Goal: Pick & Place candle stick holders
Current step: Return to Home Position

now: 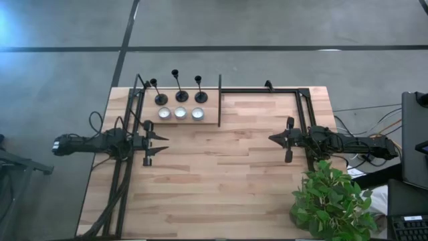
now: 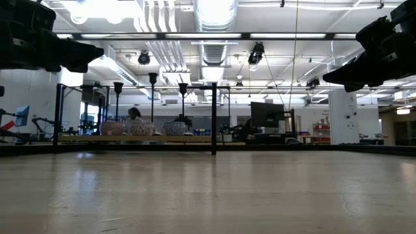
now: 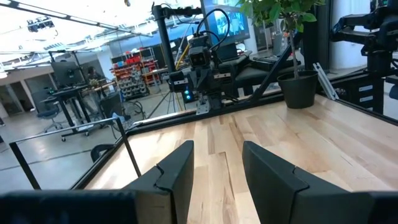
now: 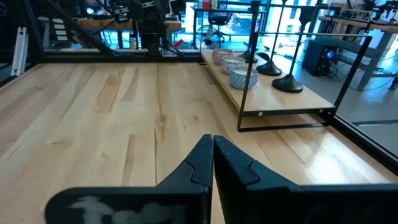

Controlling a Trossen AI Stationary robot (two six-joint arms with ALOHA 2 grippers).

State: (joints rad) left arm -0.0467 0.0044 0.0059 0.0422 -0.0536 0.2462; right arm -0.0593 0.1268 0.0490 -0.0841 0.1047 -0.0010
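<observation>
- The three holders [image 1: 182, 96] stand upright in a row along the back of the shelf [image 1: 212, 107], at the table's [image 1: 227, 174] far left corner. Each base is flat on the board and they sit near one another.
- Three candles [image 1: 180, 113] sit in a second row along the shelf's front edge, one just before each holder.
- The left gripper [image 1: 162, 143] hangs over the left part of the table, just in front of the shelf and apart from it. It points toward the table's middle, and its fingers [image 3: 177, 177] are partly open with nothing between them.
- The right gripper [image 1: 271, 138] hangs over the right part of the table, well apart from the shelf, and faces the left one. Its fingers [image 4: 199, 163] are pressed together and hold nothing.
- In the low view both arms are raised clear of the tabletop.
- A plant [image 1: 331, 197] stands at the near right corner.
</observation>
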